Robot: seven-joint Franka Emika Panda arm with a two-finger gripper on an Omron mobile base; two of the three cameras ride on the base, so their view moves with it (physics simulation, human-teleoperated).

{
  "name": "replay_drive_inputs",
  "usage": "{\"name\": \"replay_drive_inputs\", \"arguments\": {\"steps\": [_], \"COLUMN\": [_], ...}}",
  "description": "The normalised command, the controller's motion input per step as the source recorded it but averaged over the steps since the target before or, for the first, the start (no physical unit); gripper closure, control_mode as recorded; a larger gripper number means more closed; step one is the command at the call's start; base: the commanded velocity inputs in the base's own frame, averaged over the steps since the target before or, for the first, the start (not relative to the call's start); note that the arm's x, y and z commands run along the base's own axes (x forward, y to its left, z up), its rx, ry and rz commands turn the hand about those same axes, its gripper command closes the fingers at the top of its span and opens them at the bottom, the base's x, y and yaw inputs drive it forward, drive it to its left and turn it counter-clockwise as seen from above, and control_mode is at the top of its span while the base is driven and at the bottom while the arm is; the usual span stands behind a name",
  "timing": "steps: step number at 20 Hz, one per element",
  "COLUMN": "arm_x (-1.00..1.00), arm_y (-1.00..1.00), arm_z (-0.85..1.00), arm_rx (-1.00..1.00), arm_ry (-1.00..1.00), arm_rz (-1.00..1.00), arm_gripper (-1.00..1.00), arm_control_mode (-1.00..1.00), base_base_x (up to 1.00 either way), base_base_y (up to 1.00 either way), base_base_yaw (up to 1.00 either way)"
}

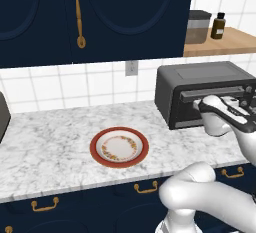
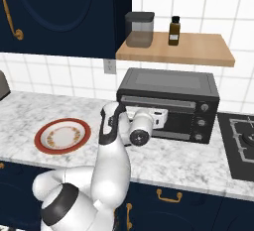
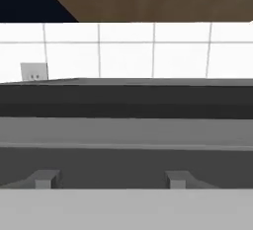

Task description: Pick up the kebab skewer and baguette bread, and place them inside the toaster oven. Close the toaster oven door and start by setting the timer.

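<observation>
The toaster oven (image 1: 200,84) (image 2: 168,84) is a dark grey box at the counter's right end. Its door (image 2: 181,123) stands upright against the front, with the grey bar handle (image 1: 215,94) (image 3: 126,133) along its top edge. My gripper (image 1: 248,102) (image 2: 165,118) is pressed up to the door at handle height, and its fingers look apart with nothing held. In the hand view the handle runs across, very close. The kebab skewer and the baguette bread are out of view. The red-rimmed floral plate (image 1: 95,149) (image 2: 39,143) lies bare on the counter.
Three round knobs (image 2: 201,122) sit on the oven's right side. A stove top (image 2: 243,141) lies to its right. Above the oven, a wooden shelf (image 2: 198,46) carries a canister (image 2: 139,29) and a bottle (image 2: 173,30). Dark cabinets hang at upper left.
</observation>
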Motion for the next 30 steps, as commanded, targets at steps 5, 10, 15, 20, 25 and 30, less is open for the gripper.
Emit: {"name": "replay_drive_inputs", "arguments": {"steps": [5, 10, 15, 20, 25, 30], "arm_x": [-0.07, -0.48, -0.56, -0.73, -0.92, -0.24], "arm_y": [0.0, -0.1, -0.55, -0.93, -0.85, -0.7], "arm_z": [0.11, 0.3, 0.48, 0.62, 0.71, 0.16], "arm_rx": [0.0, -0.01, -0.02, -0.02, -0.05, -0.06], "arm_ry": [-0.13, -0.09, 0.0, 0.0, 0.01, 0.11], "arm_rz": [-0.06, -0.05, -0.01, 0.0, 0.04, 0.09], "arm_gripper": [-1.0, -1.0, -1.0, -1.0, -1.0, -1.0], "arm_control_mode": [-1.0, -1.0, -1.0, -1.0, -1.0, -1.0], "base_base_x": [0.0, 0.0, 0.0, 0.0, 0.0, 0.0], "base_base_y": [0.0, 0.0, 0.0, 0.0, 0.0, 0.0], "base_base_yaw": [0.0, 0.0, 0.0, 0.0, 0.0, 0.0]}}
